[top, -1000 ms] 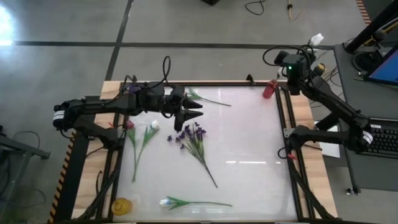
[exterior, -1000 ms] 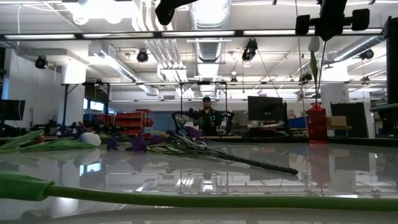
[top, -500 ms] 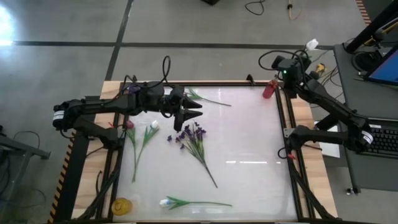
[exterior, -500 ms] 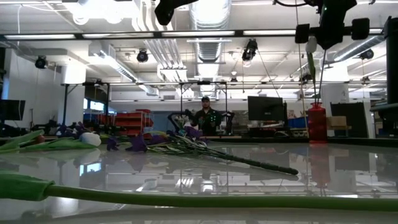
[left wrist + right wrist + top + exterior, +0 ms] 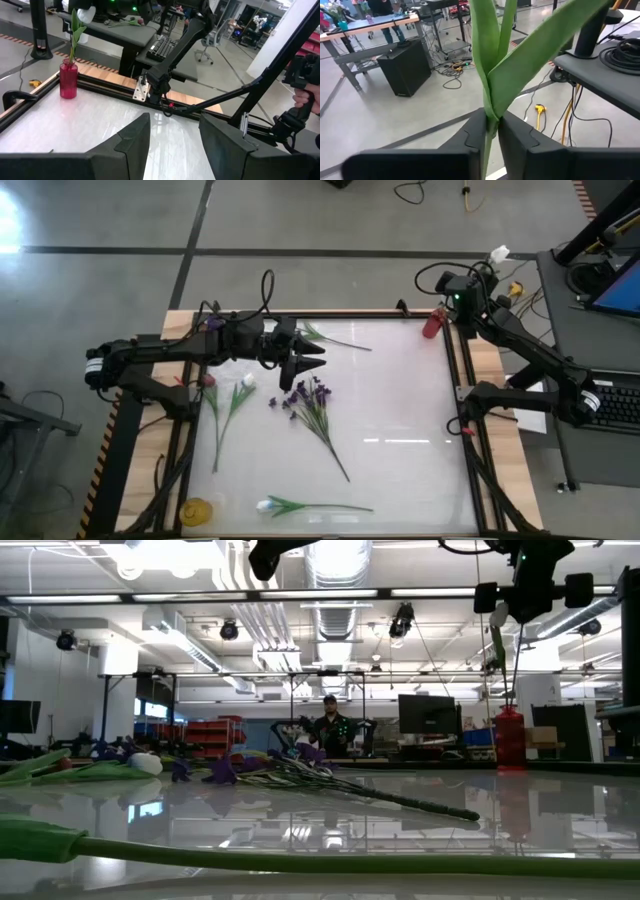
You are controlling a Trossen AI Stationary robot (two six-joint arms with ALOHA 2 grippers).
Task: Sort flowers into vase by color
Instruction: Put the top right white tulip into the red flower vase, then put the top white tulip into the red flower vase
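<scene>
A white tulip with its bud (image 5: 499,253) (image 5: 497,613) stands with the lower end of its stem in the red vase (image 5: 432,323) (image 5: 509,735) at the table's far right corner. My right gripper (image 5: 468,283) (image 5: 491,132) is above the vase, shut on the tulip. My left gripper (image 5: 310,358) (image 5: 172,135) hangs open over the table's middle left, above a purple spray (image 5: 310,402) that lies flat. Also lying on the table are a white tulip (image 5: 238,402), a pink-red bud (image 5: 208,381), another white tulip (image 5: 300,505) near the front edge, and a green stem (image 5: 335,338) at the far side. My right gripper pinches the tulip's green stem (image 5: 492,117) between its two fingers, just below where the long leaves (image 5: 520,65) fork off. The fingers come nearly level and lie across the stem. The tulip stands about upright, its lower end down in the red vase.
A yellow object (image 5: 195,508) lies at the near left corner. Black frame rails (image 5: 455,380) run along the table's sides. A person's hand (image 5: 305,97) shows beyond the table's right edge. The glossy tabletop's middle right (image 5: 400,410) is bare.
My right gripper has sunk a little toward the red vase with the white tulip, whose bud has come lower, and has then kept still.
</scene>
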